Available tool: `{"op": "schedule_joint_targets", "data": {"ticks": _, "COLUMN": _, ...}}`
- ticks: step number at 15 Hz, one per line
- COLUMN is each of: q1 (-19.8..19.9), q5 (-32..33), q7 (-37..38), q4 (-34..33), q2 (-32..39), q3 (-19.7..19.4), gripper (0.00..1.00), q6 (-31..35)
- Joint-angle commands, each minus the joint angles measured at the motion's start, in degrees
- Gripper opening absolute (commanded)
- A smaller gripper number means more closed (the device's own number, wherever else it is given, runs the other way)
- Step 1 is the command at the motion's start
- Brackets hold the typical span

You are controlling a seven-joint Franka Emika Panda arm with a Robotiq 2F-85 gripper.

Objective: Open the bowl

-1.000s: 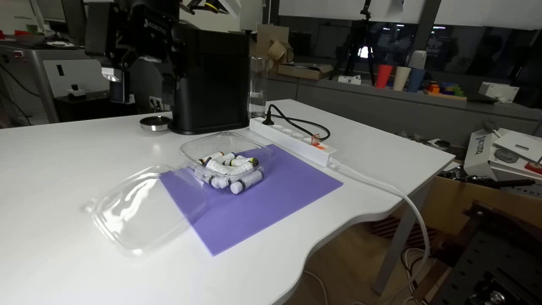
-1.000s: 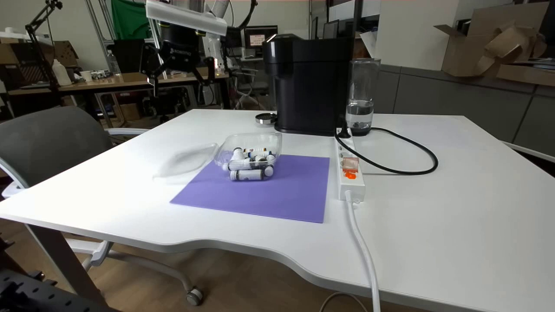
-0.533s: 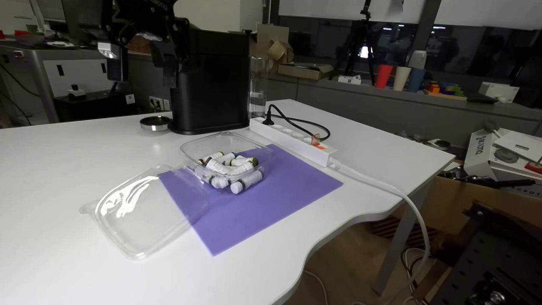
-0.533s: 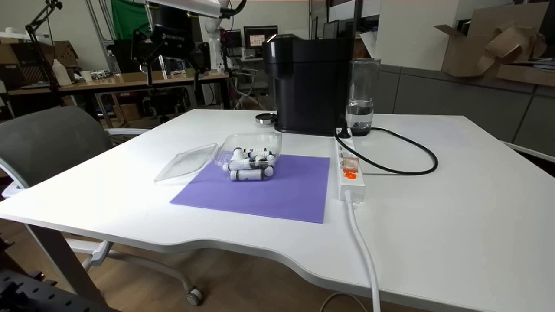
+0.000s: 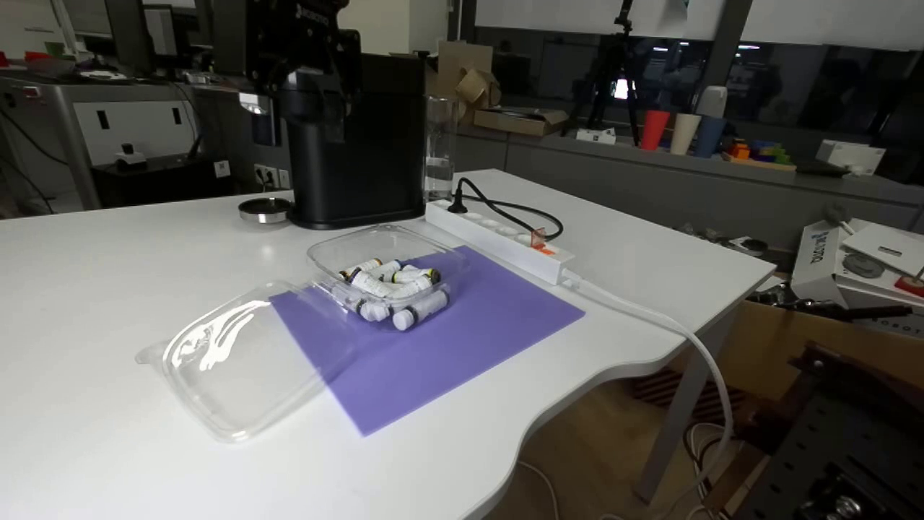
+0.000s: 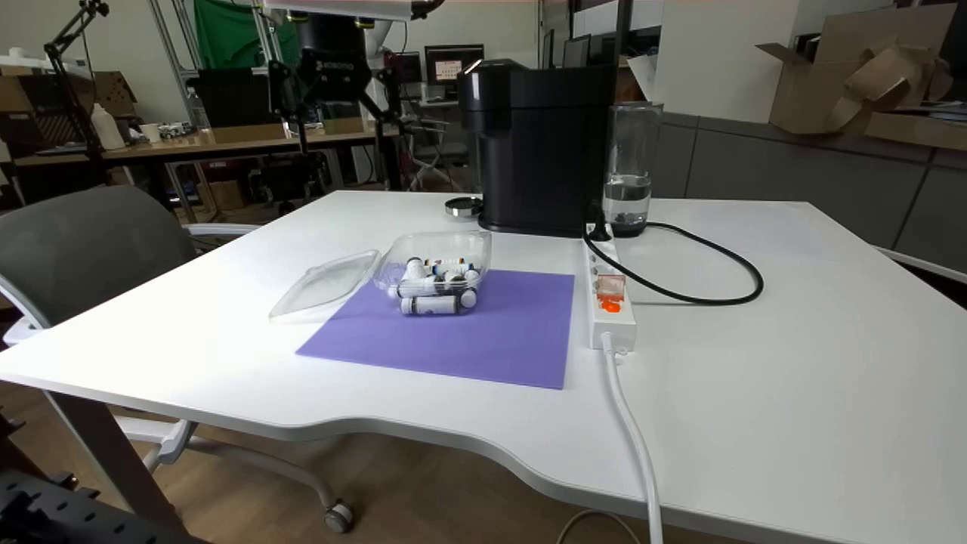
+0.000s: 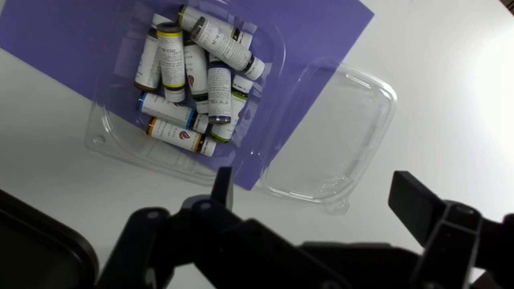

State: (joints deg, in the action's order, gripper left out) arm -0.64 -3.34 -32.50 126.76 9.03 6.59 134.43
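The bowl, a clear plastic container [image 5: 390,242], stands upright with its top uncovered; its back wall also shows in an exterior view [image 6: 430,245] and its corner in the wrist view [image 7: 132,150]. Several small white-labelled vials [image 7: 172,58] lie inside. The clear flat lid [image 5: 245,375] lies folded out beside the bowl, partly over the mat; it also shows in an exterior view [image 6: 325,283] and the wrist view [image 7: 321,136]. I cannot tell whether lid and bowl are joined. My gripper [image 5: 299,130] is open and empty, high above the table, apart from both; it also shows in the wrist view [image 7: 313,176].
A purple mat [image 5: 447,375] lies under part of the bowl. A tall black machine [image 6: 540,151] stands behind the bowl, close to the gripper. A round metal dish [image 5: 266,209], a clear water tank [image 6: 628,189] and a white power strip [image 5: 498,242] with cables surround it.
My open gripper has risen and then shifted to the right in both exterior views. The lid was blurred a second ago; it is now sharp and still. The bowl has not moved.
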Motion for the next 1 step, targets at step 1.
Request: {"op": "schedule_joint_targets", "data": {"ticks": 1, "q1": 0.00, "q5": 8.23, "q7": 5.90, "q4": 0.46, "q2": 0.04, "q3": -2.97, "gripper": 1.00, "q6": -0.56}}
